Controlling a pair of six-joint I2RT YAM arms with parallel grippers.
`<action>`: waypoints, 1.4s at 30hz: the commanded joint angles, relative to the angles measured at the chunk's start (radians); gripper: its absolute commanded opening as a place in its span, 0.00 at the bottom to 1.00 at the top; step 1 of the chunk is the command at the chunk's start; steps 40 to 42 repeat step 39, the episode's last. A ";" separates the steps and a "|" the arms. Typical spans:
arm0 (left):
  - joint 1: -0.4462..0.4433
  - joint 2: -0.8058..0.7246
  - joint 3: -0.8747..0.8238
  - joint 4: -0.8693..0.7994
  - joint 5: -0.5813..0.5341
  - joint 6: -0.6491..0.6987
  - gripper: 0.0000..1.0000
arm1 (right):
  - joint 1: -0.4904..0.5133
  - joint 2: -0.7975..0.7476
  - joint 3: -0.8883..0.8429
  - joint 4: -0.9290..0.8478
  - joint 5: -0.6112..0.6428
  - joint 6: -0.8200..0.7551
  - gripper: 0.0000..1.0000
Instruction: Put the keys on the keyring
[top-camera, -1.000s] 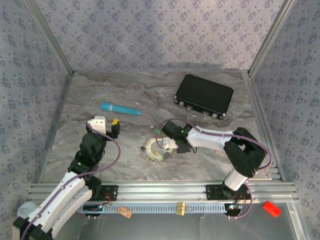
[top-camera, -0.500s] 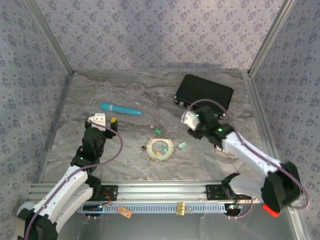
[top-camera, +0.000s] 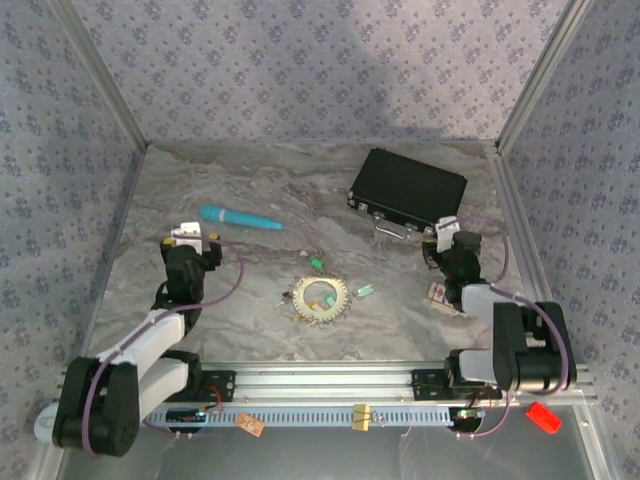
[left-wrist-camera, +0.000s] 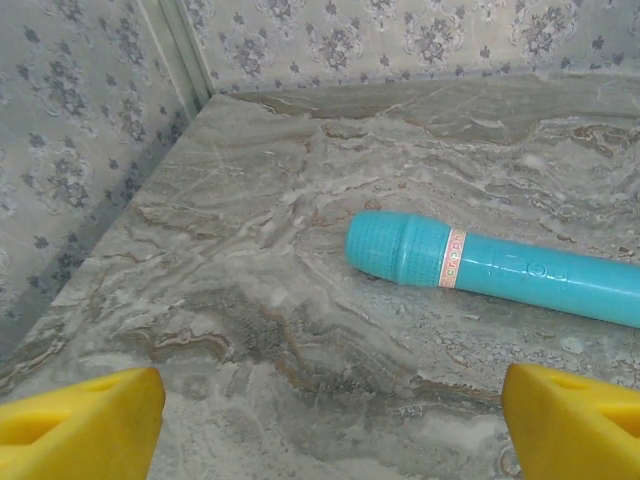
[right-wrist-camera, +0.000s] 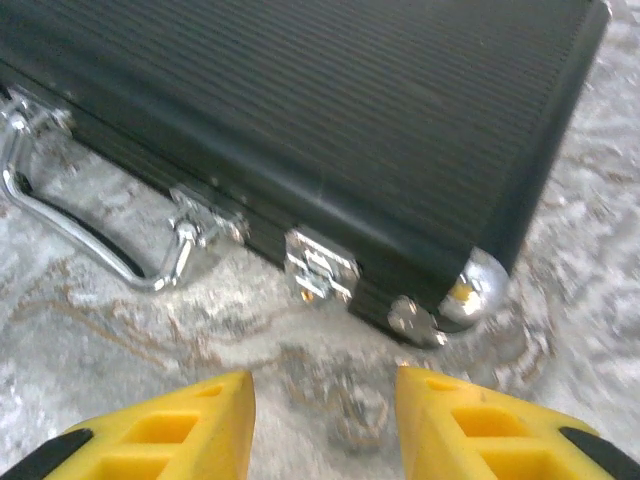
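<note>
Nearest the arm bases, the keyring (top-camera: 320, 297) lies flat mid-worktop (top-camera: 250, 330) with nothing gripping it. A green key (top-camera: 315, 263) sits loose just beyond it and a pale key (top-camera: 365, 290) just to its right, neither of them through the ring. A small bit at the ring's left edge is too tiny to tell whether it is threaded. So at least these two are left to do, and the job looks far from finished. Off to the right, a red-and-white tag (top-camera: 438, 293) lies well apart from the ring. Farther back, the left gripper (left-wrist-camera: 330, 440) hangs spread wide and empty, facing the teal stick (left-wrist-camera: 500, 262). The right gripper (right-wrist-camera: 325, 420) is parted with nothing between its fingers, just before the corner of the black case (right-wrist-camera: 300, 120). A second ago the right gripper was down on the ring's right side, covering the spot where the pale key now shows. It has since lifted away and the arm has folded back toward the case. The left arm has also moved lower, toward the stick. The ring and green key look unmoved.
</note>
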 joint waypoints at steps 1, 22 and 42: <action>0.013 0.097 0.003 0.182 0.043 0.010 0.87 | -0.012 0.081 -0.005 0.232 -0.073 0.041 0.41; 0.137 0.507 0.141 0.325 0.131 -0.029 1.00 | -0.078 0.180 0.036 0.244 -0.132 0.099 0.49; 0.172 0.506 0.161 0.278 0.257 -0.026 1.00 | -0.074 0.178 0.036 0.246 -0.119 0.099 0.99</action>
